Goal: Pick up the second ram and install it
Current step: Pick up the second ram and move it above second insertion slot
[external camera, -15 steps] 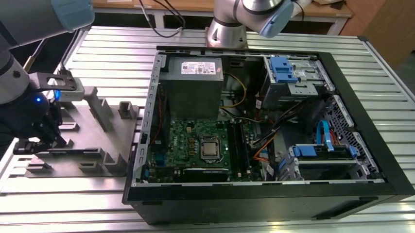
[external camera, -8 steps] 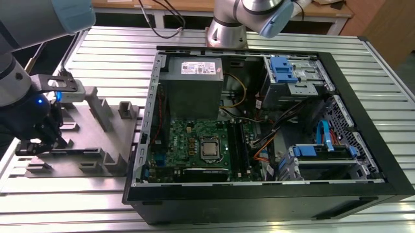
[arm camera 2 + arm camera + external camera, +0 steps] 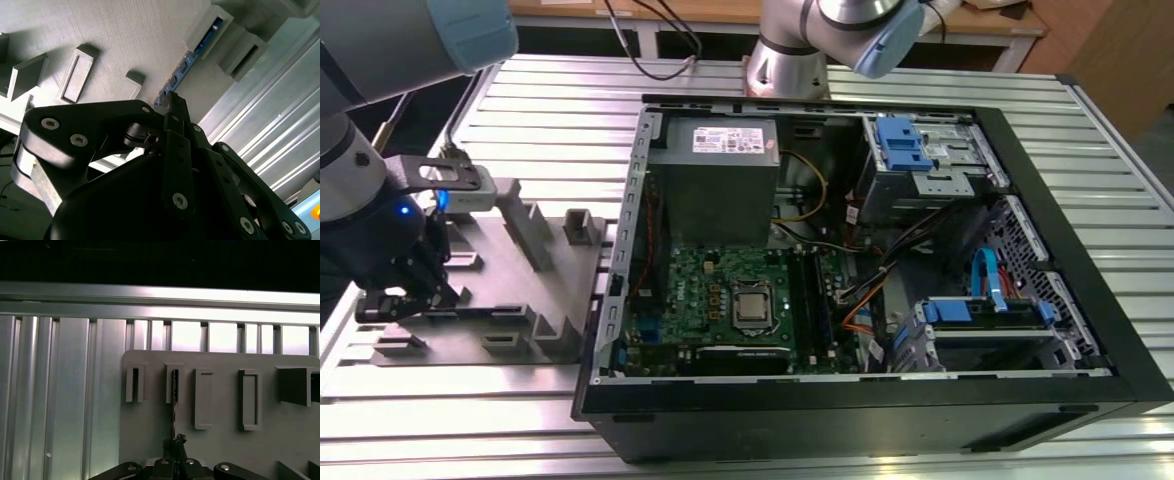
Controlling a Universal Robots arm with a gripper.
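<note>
Currently, at the exterior view's left, the gripper (image 3: pixel 390 300) has its jaws clenched on the second ram (image 3: pixel 173 412), which stands edge-on in the grey fixture (image 3: pixel 520 300). A tilted pull could jam it there, well apart from the computer case (image 3: pixel 1067 270).

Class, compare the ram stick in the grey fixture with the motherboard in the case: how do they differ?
The ram stick is blue and narrow; the motherboard is green and broad. The ram stick stands on edge in the grey fixture; the motherboard lies flat inside the black case. The gripper is at the ram stick, not the motherboard. Both carry chips.
</note>
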